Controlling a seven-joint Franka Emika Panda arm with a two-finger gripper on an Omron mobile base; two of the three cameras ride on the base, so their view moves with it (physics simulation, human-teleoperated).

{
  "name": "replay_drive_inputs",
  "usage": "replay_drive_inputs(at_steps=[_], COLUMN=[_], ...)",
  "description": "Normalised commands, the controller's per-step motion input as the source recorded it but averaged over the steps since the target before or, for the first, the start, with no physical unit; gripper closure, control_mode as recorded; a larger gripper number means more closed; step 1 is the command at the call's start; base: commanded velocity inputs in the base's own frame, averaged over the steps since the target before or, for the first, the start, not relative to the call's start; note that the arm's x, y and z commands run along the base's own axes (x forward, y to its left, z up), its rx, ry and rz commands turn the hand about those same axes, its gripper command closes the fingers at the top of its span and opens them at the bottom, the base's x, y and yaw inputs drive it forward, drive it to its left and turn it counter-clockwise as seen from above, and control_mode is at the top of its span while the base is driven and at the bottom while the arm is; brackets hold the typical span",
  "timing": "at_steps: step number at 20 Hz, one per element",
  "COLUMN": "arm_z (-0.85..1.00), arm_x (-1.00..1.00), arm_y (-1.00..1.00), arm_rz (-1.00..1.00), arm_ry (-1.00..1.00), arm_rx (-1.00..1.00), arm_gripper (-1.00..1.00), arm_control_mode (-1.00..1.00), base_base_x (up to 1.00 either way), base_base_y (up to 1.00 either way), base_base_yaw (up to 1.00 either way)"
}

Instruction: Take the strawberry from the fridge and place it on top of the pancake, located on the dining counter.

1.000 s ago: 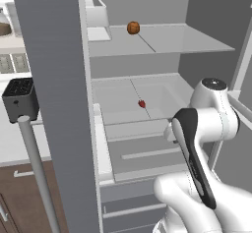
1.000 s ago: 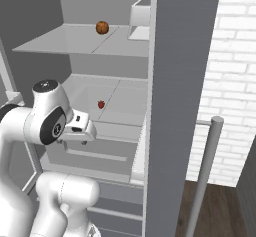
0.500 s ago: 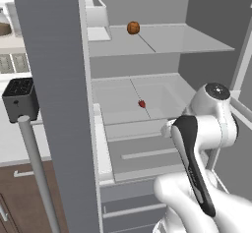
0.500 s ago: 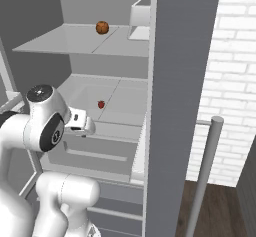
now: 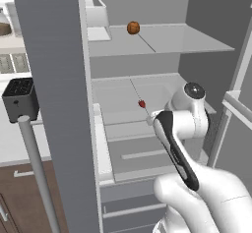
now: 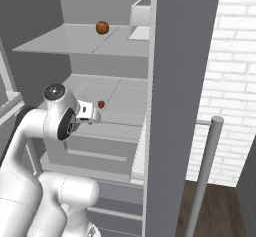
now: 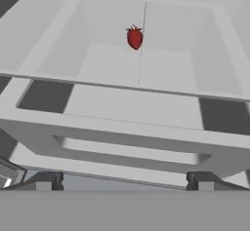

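- The gripper (image 7: 124, 180) stands with its jaws spread wide and nothing between them; in the hand view its two dark finger tips rise at the bottom, well apart from one another.
- The arm (image 5: 183, 129) rises from the lower part of both base views, bends at a rounded joint in front of the open fridge (image 5: 54, 79), and points its hand into the middle compartment.
- In the right base view the hand's white end sits just beside the strawberry (image 6: 101, 104), to its left, with a small gap between them.
- The hand view looks along the gripper, over the front lip of the lower drawer (image 7: 127, 147), towards the shelf behind it.
- The strawberry is a tiny dark-red fruit, pointed at one end, with a little tuft at the other.
- It lies on the pale grey middle shelf (image 5: 118, 92), close to the thin seam that runs down the shelf's middle, apart from the gripper's tips.
- On the upper shelf (image 6: 60, 41) rests a round orange-brown ball (image 5: 133, 28), well apart from the strawberry.
- A white bin (image 5: 96, 13) is fixed to the inside of the fridge's open door.
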Motion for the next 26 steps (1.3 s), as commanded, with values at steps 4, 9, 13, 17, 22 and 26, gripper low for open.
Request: replay_drive_inputs(at_steps=[4,9,13,17,22,26], arm_z=[0.01,0.06,0.04,-0.01,-0.07,-0.16], arm_x=[0.88,0.58,0.64,0.64,0.41,0.17], arm_y=[0.13,0.00,0.00,0.00,0.00,-0.01], arm_rz=[-0.03,0.00,0.00,0.00,0.00,0.00], arm_ry=[0.04,0.12,0.13,0.04,0.00,0.00], arm_rx=[0.00,0.00,0.00,0.00,0.00,0.00], arm_gripper=[-1.00,-1.00,-1.00,-1.00,-1.00,-1.00], arm_control_mode=[-1.00,-1.00,-1.00,-1.00,-1.00,-1.00], base_base_x=[0.00,0.00,0.00,0.00,0.00,0.00], base_base_y=[0.00,0.00,0.00,0.00,0.00,0.00], base_base_yaw=[0.00,0.00,0.00,0.00,0.00,0.00])
